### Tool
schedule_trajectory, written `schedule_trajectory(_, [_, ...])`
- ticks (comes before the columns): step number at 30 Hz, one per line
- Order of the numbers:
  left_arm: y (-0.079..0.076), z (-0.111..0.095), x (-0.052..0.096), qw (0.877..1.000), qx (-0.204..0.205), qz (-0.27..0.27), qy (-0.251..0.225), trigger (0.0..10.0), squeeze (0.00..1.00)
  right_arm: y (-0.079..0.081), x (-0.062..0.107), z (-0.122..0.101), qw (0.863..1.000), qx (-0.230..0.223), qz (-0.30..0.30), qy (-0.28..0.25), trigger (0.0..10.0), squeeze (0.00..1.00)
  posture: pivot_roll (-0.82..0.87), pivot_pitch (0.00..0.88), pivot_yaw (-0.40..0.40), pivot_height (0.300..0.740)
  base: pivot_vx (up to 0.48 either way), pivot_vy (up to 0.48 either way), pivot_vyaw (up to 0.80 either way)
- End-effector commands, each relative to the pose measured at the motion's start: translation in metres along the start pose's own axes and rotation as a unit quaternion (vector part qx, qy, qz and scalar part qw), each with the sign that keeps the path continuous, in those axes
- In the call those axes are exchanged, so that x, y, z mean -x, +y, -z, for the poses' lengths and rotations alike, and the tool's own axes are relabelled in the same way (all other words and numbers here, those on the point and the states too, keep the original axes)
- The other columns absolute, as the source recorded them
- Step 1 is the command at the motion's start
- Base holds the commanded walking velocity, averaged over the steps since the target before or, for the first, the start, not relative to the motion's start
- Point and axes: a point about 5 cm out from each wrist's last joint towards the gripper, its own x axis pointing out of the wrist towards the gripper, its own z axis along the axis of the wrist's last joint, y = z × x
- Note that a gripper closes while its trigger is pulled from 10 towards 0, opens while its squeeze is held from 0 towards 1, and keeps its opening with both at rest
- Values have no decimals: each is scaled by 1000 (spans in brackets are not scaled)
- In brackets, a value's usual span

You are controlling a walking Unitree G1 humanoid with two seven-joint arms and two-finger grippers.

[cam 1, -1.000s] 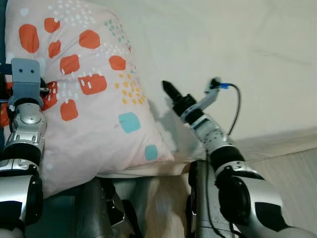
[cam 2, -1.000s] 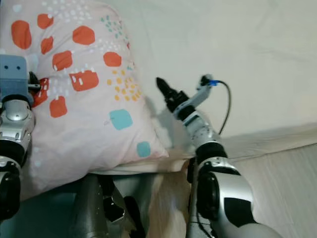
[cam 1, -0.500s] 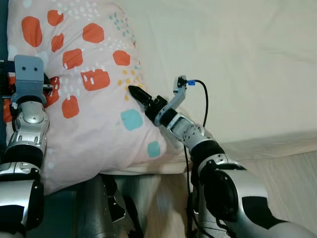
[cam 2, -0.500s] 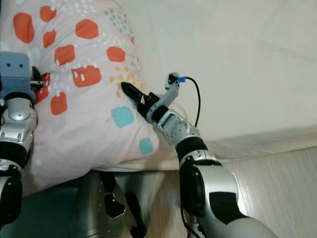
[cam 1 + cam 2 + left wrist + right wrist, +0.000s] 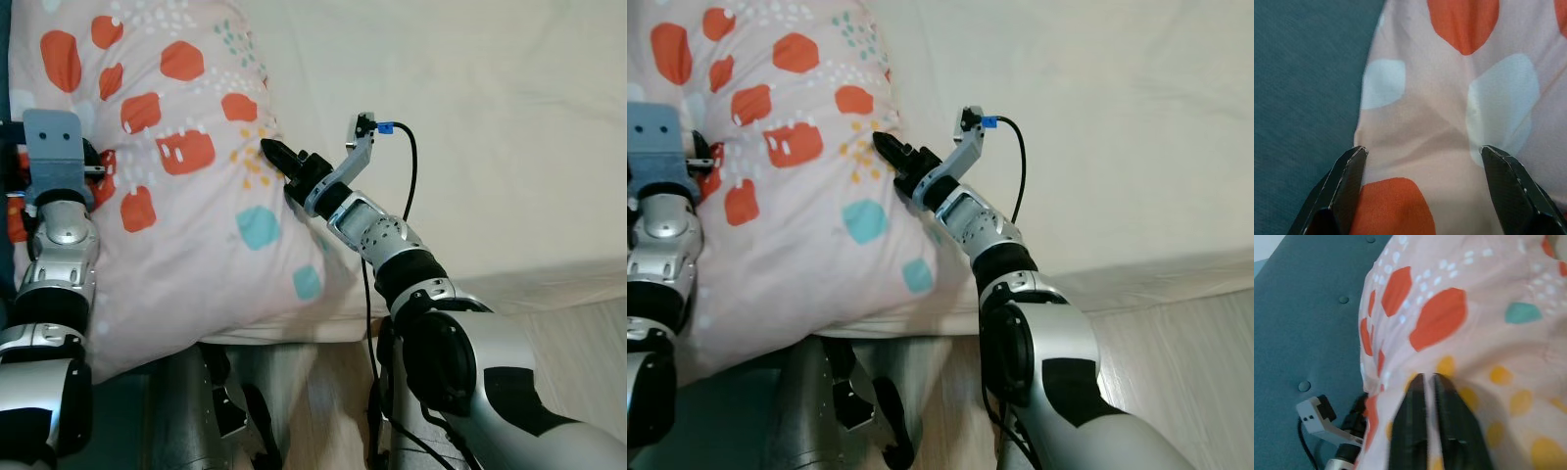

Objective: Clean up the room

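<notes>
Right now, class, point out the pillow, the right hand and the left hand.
pillow [image 5: 186, 245], left eye view, pale middle of its cover.
right hand [image 5: 270, 150], left eye view, black fingertips at pillow's edge.
left hand [image 5: 1422, 161], left wrist view, between spread fingertips.

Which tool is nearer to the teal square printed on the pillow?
The right tool: it presses the pillow just above the teal square. The left tool straddles the pillow's far left edge.

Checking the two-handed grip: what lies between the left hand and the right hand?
In the left eye view, only the pink pillow with orange patches spans the stretch between the left hand and the right hand.
</notes>
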Motion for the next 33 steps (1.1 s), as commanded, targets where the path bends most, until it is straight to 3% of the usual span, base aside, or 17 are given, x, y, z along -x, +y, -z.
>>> schedule_trajectory(1, [-8,28,13,998,-3,16,66,10000,0,3,-4,5,1000,22,12,16,0,0,34,520,82,540,0,0,0])
schedule_trajectory(4, [-17,26,13,997,9,25,68,10000,0,0,-3,0,999,36,33,4,0,0,24,521,79,540,0,0,0])
schedule_trajectory(6, [-33,19,14,996,33,41,69,10000,0,-3,-1,-10,996,57,62,-28,0,0,16,521,77,540,0,0,0])
schedule_trajectory(8, [-54,7,16,994,60,67,65,10000,0,9,-6,-17,995,55,37,-78,0,0,-3,520,78,540,0,0,0])
schedule_trajectory(10, [-54,7,16,994,60,67,65,10000,0,9,-6,-17,995,55,37,-78,0,0,-3,520,78,540,0,0,0])
schedule_trajectory(11, [-68,-2,17,992,76,86,59,10000,0,20,-10,-15,994,50,13,-96,0,0,-12,521,79,540,0,0,0])
schedule_trajectory(14, [-80,-10,19,989,92,102,54,10000,0,30,-14,-11,993,45,-7,-110,0,0,-17,521,80,540,0,0,0])
schedule_trajectory(15, [-102,-29,22,983,120,133,39,10000,0,53,-20,2,991,40,-47,-121,0,0,-23,519,79,540,0,0,0])
schedule_trajectory(16, [-107,-35,23,981,127,142,33,10000,0,60,-22,6,990,34,-59,-125,0,0,-23,519,79,540,0,0,0])
schedule_trajectory(24, [-116,-48,24,978,137,155,20,10000,0,77,-25,16,988,23,-84,-130,0,0,-30,514,78,540,0,0,0])
schedule_trajectory(26, [-116,-49,23,979,135,155,16,10000,0,75,-25,18,989,41,-72,-121,0,0,-31,513,78,540,0,0,0])
schedule_trajectory(28, [-112,-48,21,980,128,152,11,10000,0,52,-21,20,989,102,17,-104,392,0,-29,513,79,540,0,0,0])
schedule_trajectory(29, [-112,-48,21,980,128,152,11,10000,0,52,-21,20,989,102,17,-104,392,0,-29,513,79,540,0,0,0])
schedule_trajectory(30, [-108,-48,19,982,121,148,7,10000,0,36,-15,18,985,126,63,-99,10000,0,-29,513,79,540,0,0,0])
schedule_trajectory(31, [-103,-48,16,984,110,143,-3,10000,0,17,-3,13,979,132,116,-104,10000,953,-29,514,80,540,0,0,0])
schedule_trajectory(33, [-92,-51,10,987,85,133,-26,10000,0,-7,15,7,970,130,176,-109,10000,1000,-29,514,80,540,0,0,0])
